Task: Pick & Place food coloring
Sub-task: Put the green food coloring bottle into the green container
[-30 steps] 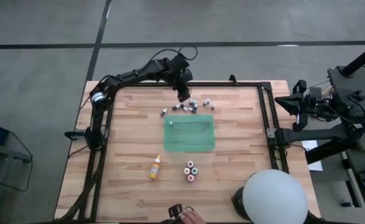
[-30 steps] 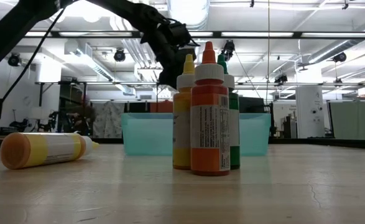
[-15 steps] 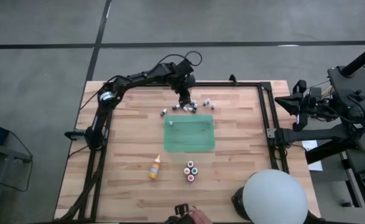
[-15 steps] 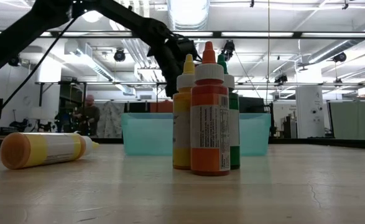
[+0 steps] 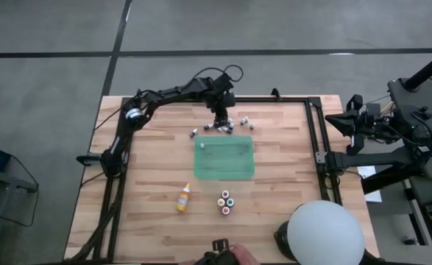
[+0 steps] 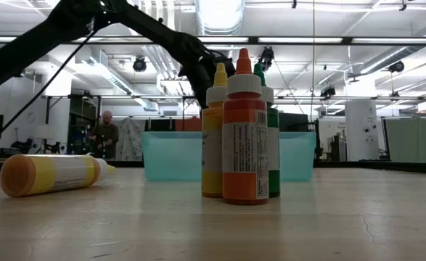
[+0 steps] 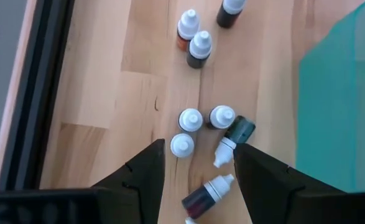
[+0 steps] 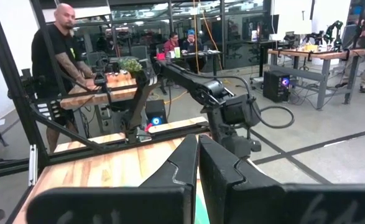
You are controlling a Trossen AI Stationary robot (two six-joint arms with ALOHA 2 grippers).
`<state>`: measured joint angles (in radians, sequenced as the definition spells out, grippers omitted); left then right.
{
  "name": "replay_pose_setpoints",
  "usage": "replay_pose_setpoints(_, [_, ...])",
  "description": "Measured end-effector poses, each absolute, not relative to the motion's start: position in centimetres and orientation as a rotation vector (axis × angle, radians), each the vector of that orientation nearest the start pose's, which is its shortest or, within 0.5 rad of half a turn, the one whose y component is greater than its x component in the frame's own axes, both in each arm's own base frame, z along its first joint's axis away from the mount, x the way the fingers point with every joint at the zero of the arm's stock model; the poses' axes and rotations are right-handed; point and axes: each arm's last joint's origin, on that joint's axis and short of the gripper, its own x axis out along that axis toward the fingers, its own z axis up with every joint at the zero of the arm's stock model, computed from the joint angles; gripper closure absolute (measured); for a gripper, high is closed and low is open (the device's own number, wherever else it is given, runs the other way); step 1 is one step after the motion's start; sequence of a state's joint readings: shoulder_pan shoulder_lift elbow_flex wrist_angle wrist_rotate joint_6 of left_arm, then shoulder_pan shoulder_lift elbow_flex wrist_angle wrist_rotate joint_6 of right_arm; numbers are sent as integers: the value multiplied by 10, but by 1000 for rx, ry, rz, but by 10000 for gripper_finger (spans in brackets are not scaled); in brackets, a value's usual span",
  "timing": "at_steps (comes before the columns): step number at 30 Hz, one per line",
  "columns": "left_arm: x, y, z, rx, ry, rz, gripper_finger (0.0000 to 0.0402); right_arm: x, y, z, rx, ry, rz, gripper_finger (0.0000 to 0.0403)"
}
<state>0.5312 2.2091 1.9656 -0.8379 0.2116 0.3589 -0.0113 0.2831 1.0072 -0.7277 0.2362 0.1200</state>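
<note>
Left gripper (image 7: 198,165) hovering over the bottle cluster (image 5: 227,124) near the desk's far edge, fingers partly open, gripping nothing; probably lining up on one white-capped bottle (image 7: 182,145) framed between the jaws. Cluster lying mixed: some tiny bottles standing, a dark-bodied bottle (image 7: 206,193) and a teal-bodied bottle (image 7: 235,135) tipped on their sides, so likely rolling if nudged. Small rounded plastic bodies, conical pale caps, smooth and slippery-looking.

Translucent teal bin (image 5: 224,157) sitting mid-desk, just beside the cluster, probably the drop spot. Four upright bottles (image 5: 226,202) grouped toward the near edge; yellow-orange dropper bottle (image 5: 183,198) lying flat beside them.

Right gripper (image 8: 198,168) parked off the desk's right edge, fingers pressed together, empty. Butcher-block desk (image 5: 149,184), pale wood grain.
</note>
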Motion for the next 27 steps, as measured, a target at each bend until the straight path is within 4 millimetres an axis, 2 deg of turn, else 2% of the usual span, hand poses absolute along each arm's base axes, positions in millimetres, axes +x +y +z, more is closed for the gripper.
replay_pose_setpoints(6, [415, 238, 227, -112, 1078, 134, 239, 6, -7, 384, 119, -11, -247, 394])
replay_pose_setpoints(15, [416, 241, 244, -107, 1072, 168, 239, 6, -7, 384, 119, -11, -247, 394])
replay_pose_setpoints(27, [413, 241, 244, -146, 1114, 254, 239, 6, -7, 384, 119, -11, -247, 394])
